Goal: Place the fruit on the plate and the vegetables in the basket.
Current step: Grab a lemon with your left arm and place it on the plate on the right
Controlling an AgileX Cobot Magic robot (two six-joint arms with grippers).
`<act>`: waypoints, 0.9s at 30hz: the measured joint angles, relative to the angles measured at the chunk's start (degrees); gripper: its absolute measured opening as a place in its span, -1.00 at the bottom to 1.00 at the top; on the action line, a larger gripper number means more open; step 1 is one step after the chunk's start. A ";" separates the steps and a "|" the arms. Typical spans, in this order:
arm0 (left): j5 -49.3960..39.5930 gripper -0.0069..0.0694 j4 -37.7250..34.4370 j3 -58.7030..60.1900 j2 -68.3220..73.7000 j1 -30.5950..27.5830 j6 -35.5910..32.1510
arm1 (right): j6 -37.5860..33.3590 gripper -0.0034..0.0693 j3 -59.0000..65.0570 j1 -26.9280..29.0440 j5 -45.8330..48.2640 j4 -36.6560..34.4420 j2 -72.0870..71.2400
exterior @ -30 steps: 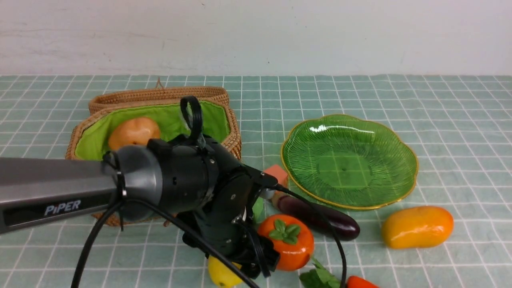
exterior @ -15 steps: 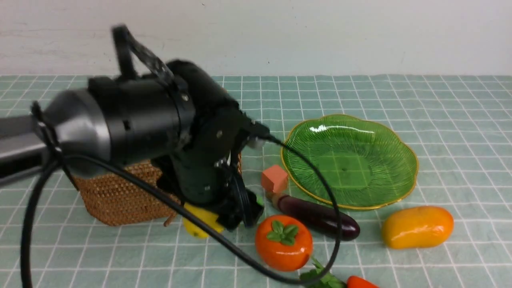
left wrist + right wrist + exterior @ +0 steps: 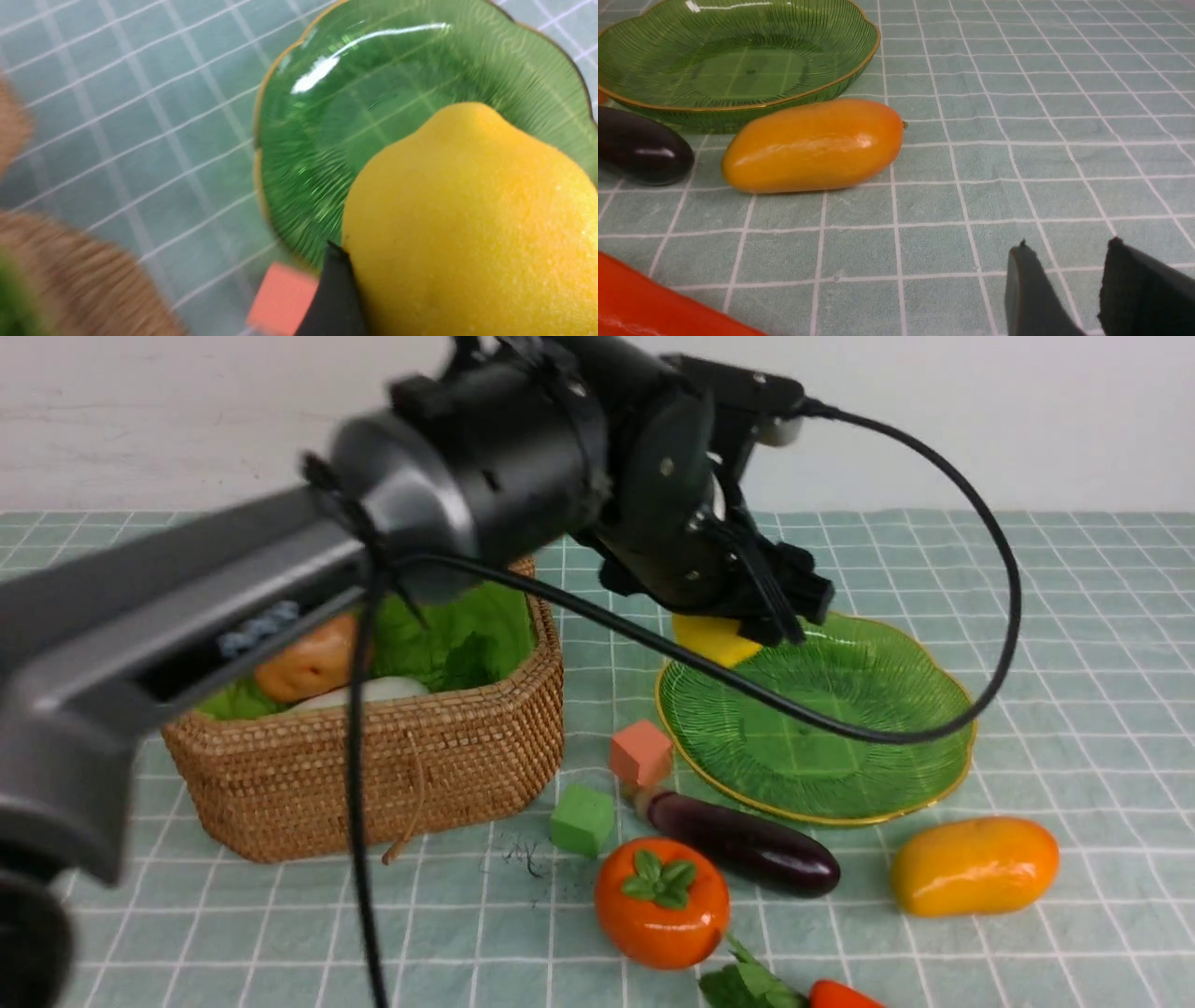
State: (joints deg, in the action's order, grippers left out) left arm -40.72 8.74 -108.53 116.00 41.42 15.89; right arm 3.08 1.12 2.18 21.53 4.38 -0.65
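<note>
My left gripper is shut on the yellow lemon and holds it in the air over the left rim of the green glass plate. In the left wrist view the lemon fills the frame beside one black finger, with the plate beneath. The persimmon, eggplant and mango lie on the cloth in front of the plate. The wicker basket holds a potato and a white radish. My right gripper is open over bare cloth, right of the mango.
A salmon-pink cube and a green cube sit between basket and eggplant. A red-orange piece with green leaves lies at the front edge, also large in the right wrist view as the red-orange piece. The left arm's cable loops over the plate.
My left arm has lifted the lemon from the cloth beside the persimmon and carried it up and right to the plate's left rim. The green cube has come into sight.
</note>
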 joint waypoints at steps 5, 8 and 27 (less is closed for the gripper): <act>9.24 0.71 -1.15 -1.14 10.75 0.00 1.25 | 0.00 -0.24 0.00 0.00 0.00 0.00 0.00; 10.40 0.71 -1.15 -1.14 12.98 0.00 1.66 | 0.00 -0.24 0.00 0.00 0.00 0.00 0.00; 7.55 0.91 -1.42 -1.22 13.42 0.00 1.90 | 0.00 -0.24 0.00 0.00 0.00 0.00 0.00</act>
State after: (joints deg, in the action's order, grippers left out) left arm -33.17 7.32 -109.75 129.42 41.42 17.80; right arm 3.08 1.12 2.18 21.53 4.38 -0.65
